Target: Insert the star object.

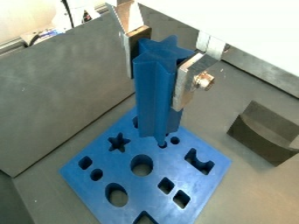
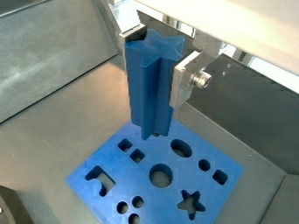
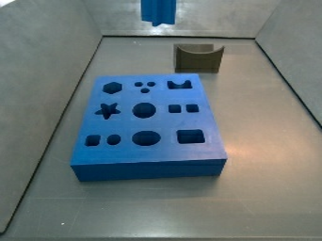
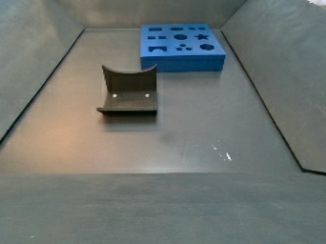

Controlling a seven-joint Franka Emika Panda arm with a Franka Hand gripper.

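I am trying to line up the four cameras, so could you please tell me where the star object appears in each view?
Wrist view: the star object stands upright mid-frame, clamped by the gripper, above the blue board.
Wrist view: star object again central, in the gripper.
Side view: only its lower end shows, at the top edge.
Side view: not in it.
Shared landmark: the blue board.

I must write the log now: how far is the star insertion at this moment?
Done: the claw is shut on the star object and holds it upright in the air. In hand: carrying it over the blue board; a side view shows only its lower end at the top edge. Left: line it up with the star hole, which is empty, and push it in. The dark curved block stands apart.
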